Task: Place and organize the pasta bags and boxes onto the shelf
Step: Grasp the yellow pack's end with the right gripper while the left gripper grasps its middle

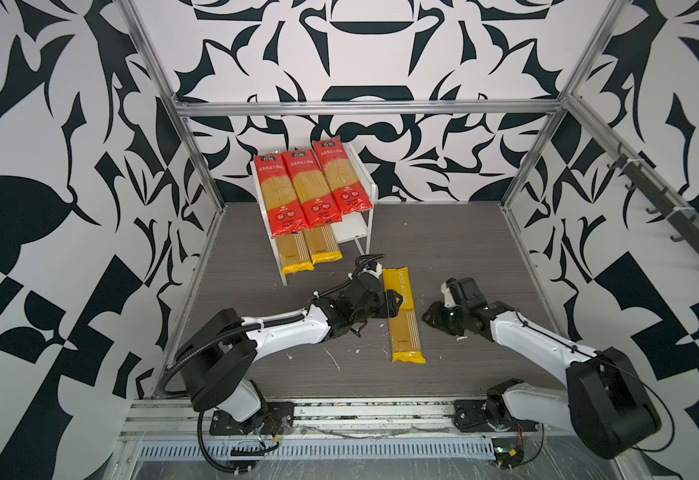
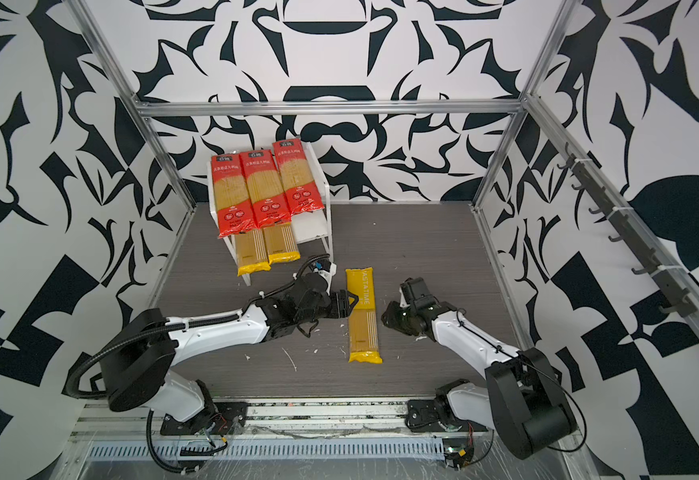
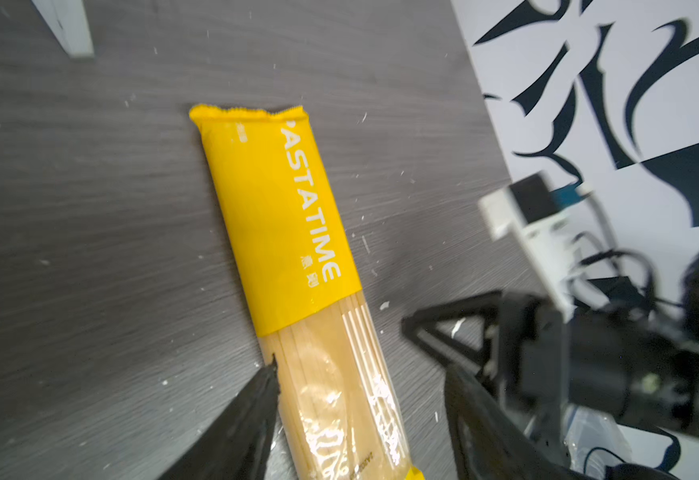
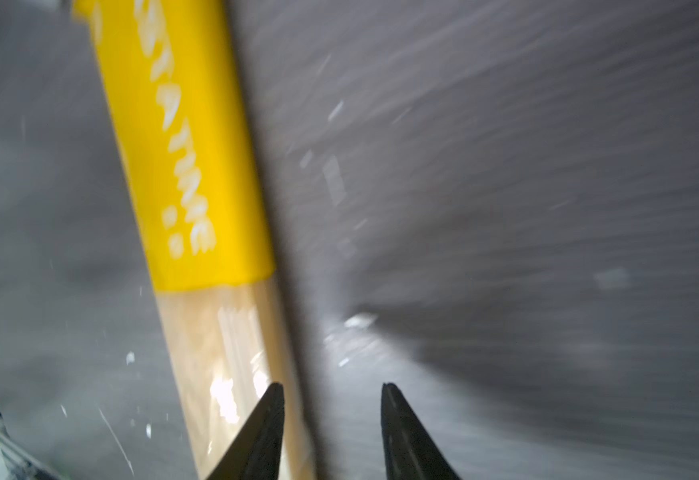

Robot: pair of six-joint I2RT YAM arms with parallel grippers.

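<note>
Pasta packs are mostly shelved: three red ones [image 1: 306, 187] lie side by side on top of the shelf [image 1: 350, 230], their white Chinese lettering too small to read, and two yellow ones [image 1: 310, 249] poke out of the lower tier, apparently sorted by colour. One yellow pack [image 1: 404, 316], lettered PASTATIME in white, lies flat on the counter [image 1: 443, 249] between the arms. Well above its middle the left pincer [image 1: 390, 304] hovers spread, seemingly ready to lift it, while the right pincer [image 4: 333, 388] is spread and empty beside it.

1 yellow pack [image 1: 402, 316] off shelf [image 1: 353, 229]
</note>
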